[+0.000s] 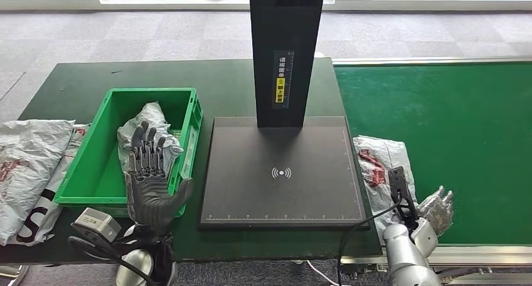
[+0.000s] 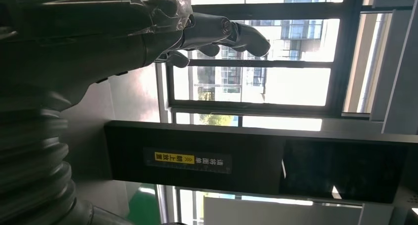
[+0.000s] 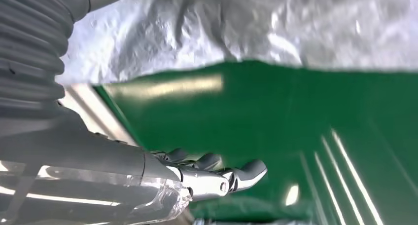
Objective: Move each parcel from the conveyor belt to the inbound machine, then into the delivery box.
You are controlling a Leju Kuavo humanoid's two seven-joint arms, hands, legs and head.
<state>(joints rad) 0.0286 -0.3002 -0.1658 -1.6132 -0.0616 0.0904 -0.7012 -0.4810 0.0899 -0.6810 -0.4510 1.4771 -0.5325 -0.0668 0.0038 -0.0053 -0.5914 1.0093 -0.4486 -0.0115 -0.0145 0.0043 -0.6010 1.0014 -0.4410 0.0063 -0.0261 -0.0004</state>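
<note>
A crumpled grey parcel (image 1: 379, 168) with red print lies at the near left edge of the green conveyor belt (image 1: 452, 129), beside the black inbound machine (image 1: 282, 173). My right hand (image 1: 437, 209) hovers just right of the parcel with fingers extended and empty; the right wrist view shows the parcel (image 3: 256, 27) close by and the hand (image 3: 212, 178) over the belt. My left hand (image 1: 149, 173) is raised, fingers spread and empty, above the green delivery box (image 1: 100, 173), which holds another grey parcel (image 1: 150, 120). In the left wrist view the left hand (image 2: 217, 35) holds nothing.
More grey parcels (image 1: 31, 167) lie piled on the dark table left of the box. The machine's black post (image 1: 287, 54) rises from the back of its plate. A cable (image 1: 361, 226) runs by the plate's near right corner.
</note>
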